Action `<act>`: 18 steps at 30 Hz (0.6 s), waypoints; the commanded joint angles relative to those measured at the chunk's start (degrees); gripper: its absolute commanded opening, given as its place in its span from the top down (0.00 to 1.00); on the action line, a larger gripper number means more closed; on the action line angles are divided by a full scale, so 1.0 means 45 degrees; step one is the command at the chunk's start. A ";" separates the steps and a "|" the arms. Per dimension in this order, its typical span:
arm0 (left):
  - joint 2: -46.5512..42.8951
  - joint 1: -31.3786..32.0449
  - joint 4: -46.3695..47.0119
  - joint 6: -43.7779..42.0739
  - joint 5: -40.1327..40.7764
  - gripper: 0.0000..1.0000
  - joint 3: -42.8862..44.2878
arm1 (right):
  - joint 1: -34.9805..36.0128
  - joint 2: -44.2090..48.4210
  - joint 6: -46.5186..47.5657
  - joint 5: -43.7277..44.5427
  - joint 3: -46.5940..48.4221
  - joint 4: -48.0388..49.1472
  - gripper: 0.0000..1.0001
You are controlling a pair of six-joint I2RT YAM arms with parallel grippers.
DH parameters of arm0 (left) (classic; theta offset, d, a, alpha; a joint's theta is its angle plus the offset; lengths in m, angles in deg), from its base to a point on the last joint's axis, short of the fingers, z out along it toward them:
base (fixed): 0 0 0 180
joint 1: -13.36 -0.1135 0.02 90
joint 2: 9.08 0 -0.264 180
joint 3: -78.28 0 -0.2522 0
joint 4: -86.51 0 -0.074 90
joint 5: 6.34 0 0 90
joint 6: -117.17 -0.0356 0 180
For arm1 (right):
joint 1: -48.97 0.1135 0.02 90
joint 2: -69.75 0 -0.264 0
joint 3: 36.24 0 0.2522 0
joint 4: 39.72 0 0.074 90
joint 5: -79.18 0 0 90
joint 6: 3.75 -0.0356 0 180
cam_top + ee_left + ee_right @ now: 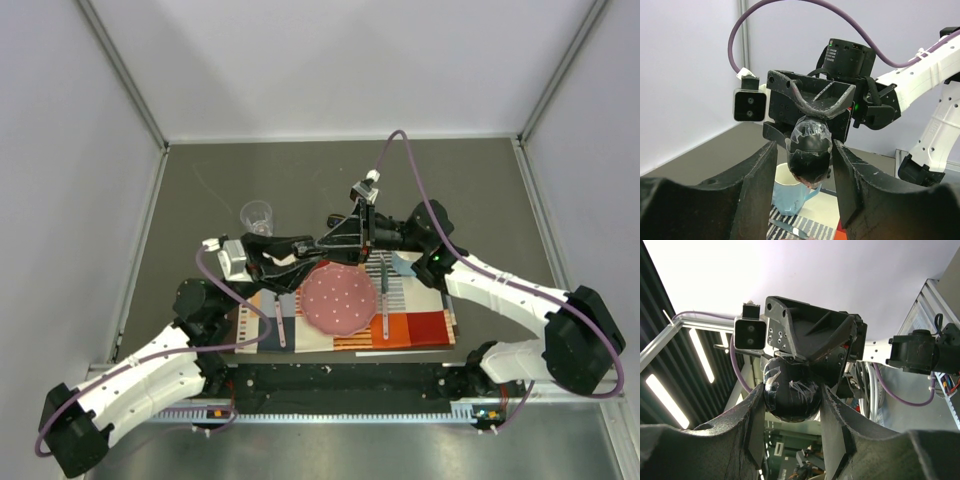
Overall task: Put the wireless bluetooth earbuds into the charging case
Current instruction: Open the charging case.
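The left hand [805,150] is spread, its fingers just beside the charging case [810,147], with a sliver of gap on one side. Opposite, the right hand [790,395] pinches the case in mid-air above the pink plate [338,300], likely steadying it for loading. No earbuds show, and I cannot tell whether the lid is shut.

Charging case [791,396] looks glossy black plastic, gripper fingers [752,427] matt and rough, mug [790,197] smooth.
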 commanded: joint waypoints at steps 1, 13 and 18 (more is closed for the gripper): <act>0.0053 -0.0025 0.0590 0.0156 0.0135 0.47 -0.0045 | 0.0067 -0.0011 0.0004 -0.0124 0.0101 0.0792 1.00; 0.0072 -0.0025 0.0571 0.0136 0.0253 0.83 -0.0026 | 0.0067 -0.0031 -0.0016 -0.0144 0.0101 0.0792 1.00; 0.0267 -0.0025 0.0415 0.0117 -0.0001 0.94 0.0091 | 0.0067 -0.0070 0.0023 -0.0144 0.0198 0.0773 1.00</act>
